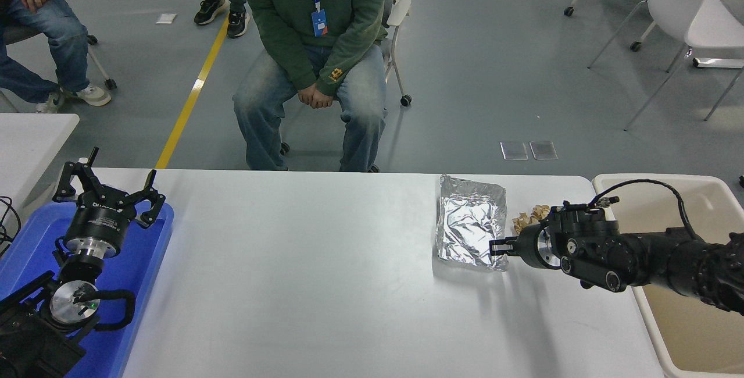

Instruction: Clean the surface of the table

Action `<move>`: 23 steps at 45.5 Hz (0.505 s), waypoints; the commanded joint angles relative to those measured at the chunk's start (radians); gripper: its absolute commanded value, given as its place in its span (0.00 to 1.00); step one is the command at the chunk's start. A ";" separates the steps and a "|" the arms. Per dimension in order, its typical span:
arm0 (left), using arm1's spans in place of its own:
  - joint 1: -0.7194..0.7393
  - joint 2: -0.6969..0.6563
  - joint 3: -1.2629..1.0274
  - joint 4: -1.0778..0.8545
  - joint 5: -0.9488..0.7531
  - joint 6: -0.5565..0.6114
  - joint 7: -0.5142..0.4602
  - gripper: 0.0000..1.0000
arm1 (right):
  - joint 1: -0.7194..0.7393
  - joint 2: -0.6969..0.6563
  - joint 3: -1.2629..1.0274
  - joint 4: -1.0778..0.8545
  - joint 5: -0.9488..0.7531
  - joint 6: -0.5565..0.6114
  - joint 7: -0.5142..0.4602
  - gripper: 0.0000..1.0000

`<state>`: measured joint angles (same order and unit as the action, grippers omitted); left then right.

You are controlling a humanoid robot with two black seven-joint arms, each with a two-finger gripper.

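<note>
The table surface (302, 261) is a wide white-grey top. A crumpled silver foil sheet (469, 221) lies at its far right, its near edge a little off the table with a shadow beneath. Brown crumpled scraps (532, 216) lie just right of the foil. My right gripper (499, 247) reaches in from the right, its fingers together at the foil's near right edge, and looks shut on that edge. My left gripper (107, 192) is parked open over the blue tray (152, 250) at the lower left.
A beige bin (657, 183) stands against the table's right end, under my right arm. A person in a green hoodie (317, 23) sits at the far side. A corner of a smaller white table (29, 134) shows at left. White chairs stand at back right.
</note>
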<state>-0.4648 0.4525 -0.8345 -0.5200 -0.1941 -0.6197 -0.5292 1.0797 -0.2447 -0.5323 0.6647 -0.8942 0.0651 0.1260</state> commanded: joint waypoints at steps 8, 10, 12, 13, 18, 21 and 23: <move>0.000 0.000 0.000 0.000 -0.001 0.000 0.000 1.00 | 0.009 -0.010 0.015 0.000 0.018 0.018 0.011 0.00; 0.002 0.000 0.000 0.000 -0.001 0.000 0.000 1.00 | 0.009 -0.015 0.015 0.001 0.024 0.016 0.011 0.00; 0.000 0.000 0.000 0.000 -0.001 0.000 0.000 1.00 | 0.009 -0.021 0.018 0.004 0.032 0.015 0.012 0.00; 0.000 0.000 0.000 0.000 -0.001 0.000 0.000 1.00 | 0.009 -0.024 0.020 0.007 0.035 0.015 0.012 0.00; 0.000 0.000 0.000 0.000 -0.001 0.000 0.000 1.00 | 0.008 -0.034 0.034 0.015 0.043 0.012 0.012 0.00; 0.000 0.000 0.000 0.000 -0.001 0.000 0.000 1.00 | 0.006 -0.045 0.038 0.019 0.057 0.010 0.014 0.00; 0.002 0.000 0.000 0.000 0.001 0.000 0.000 1.00 | 0.005 -0.054 0.048 0.021 0.073 0.012 0.014 0.00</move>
<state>-0.4647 0.4525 -0.8345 -0.5200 -0.1945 -0.6197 -0.5292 1.0878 -0.2701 -0.5080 0.6740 -0.8603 0.0784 0.1363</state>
